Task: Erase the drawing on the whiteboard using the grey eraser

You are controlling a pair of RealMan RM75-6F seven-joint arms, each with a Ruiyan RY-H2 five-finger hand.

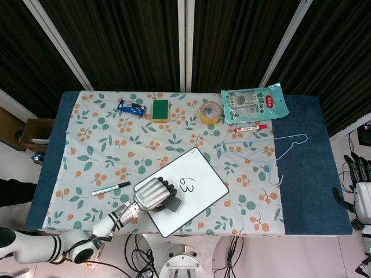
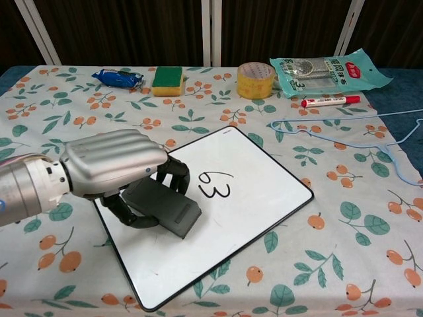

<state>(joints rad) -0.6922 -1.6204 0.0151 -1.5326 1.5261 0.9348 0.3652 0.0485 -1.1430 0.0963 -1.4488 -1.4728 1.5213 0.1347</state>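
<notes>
The whiteboard (image 1: 200, 176) (image 2: 258, 198) lies tilted near the table's front edge, with a black scribble (image 1: 186, 185) (image 2: 216, 184) near its middle. My left hand (image 1: 153, 193) (image 2: 112, 164) hovers over the board's left part and grips the grey eraser (image 1: 174, 204) (image 2: 163, 207), whose free end points right and frontward, a short way left of the scribble. Whether the eraser touches the board I cannot tell. My right hand (image 1: 359, 188) hangs off the table's right edge, fingers apart, holding nothing.
A black-capped marker (image 1: 110, 188) lies left of the board. At the back stand a blue wrapped snack (image 1: 130, 107) (image 2: 117, 78), a sponge (image 1: 160, 109) (image 2: 167, 80), a tape roll (image 1: 210, 112) (image 2: 256, 78), a packet (image 1: 253, 102) (image 2: 327, 70) and a red marker (image 1: 250, 127) (image 2: 330, 101). A blue hanger (image 1: 272, 152) (image 2: 390, 148) lies right.
</notes>
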